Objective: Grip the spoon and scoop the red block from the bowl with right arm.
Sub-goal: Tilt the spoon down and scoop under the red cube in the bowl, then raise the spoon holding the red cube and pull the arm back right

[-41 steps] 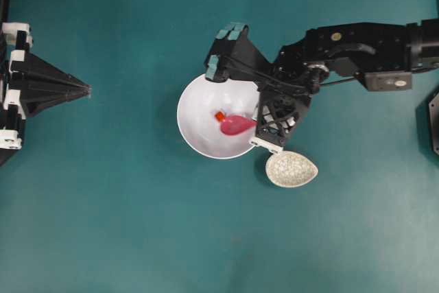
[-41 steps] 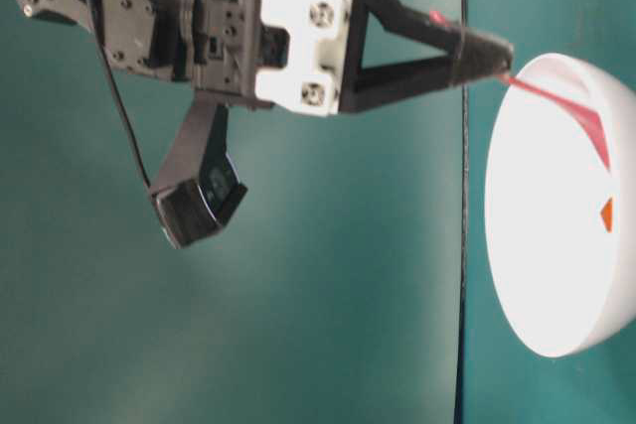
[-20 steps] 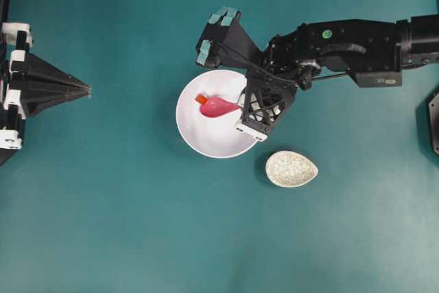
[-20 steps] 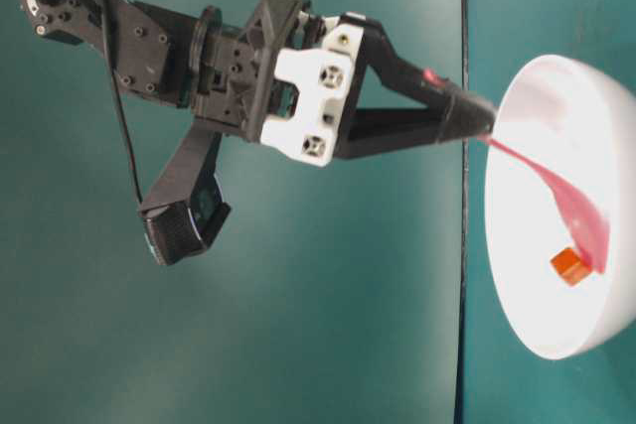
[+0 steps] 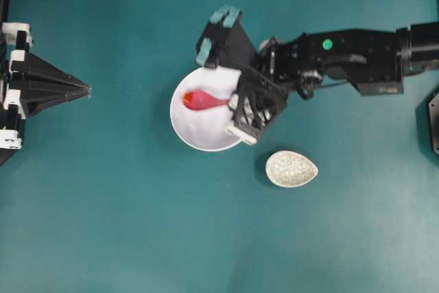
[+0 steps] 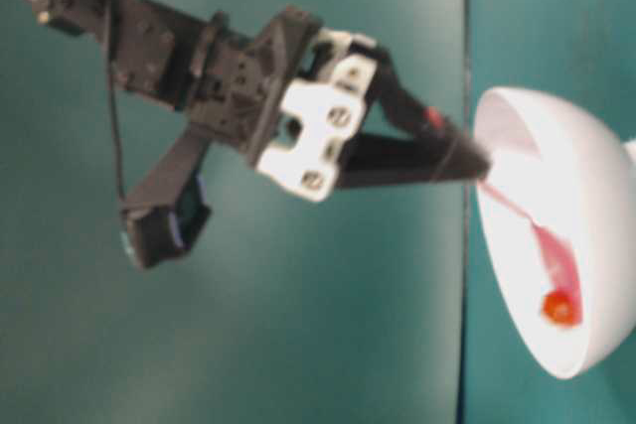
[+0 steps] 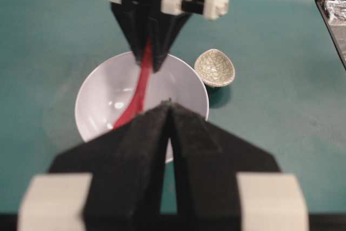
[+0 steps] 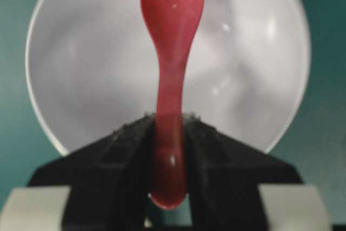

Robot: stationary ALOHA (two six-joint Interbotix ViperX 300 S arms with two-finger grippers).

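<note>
Pinching the spoon (image 8: 172, 79) by its handle, the right gripper (image 8: 167, 150) has both jaws clamped on the pink shaft; the scoop reaches out over the left side of the bowl (image 5: 199, 135). Red block (image 5: 187, 97) sits at the scoop's far tip, inside the bowl near its left wall; can't tell whether it's fully in the scoop or just pushed against the wall.

Risks, as I read it:
- Block perched at the tip: any roll or quick lift could tip it back into the bowl or over the rim.
- Bowl looks tilted in the table-level view; spoon pressure on the wall could slide or flip it.
- Handle is flat and glossy, so it may twist in the jaws.

Left gripper (image 5: 86, 90) parked far left, jaws pressed together. Speckled dish (image 5: 291, 169) sits just right of the bowl, not touching.
</note>
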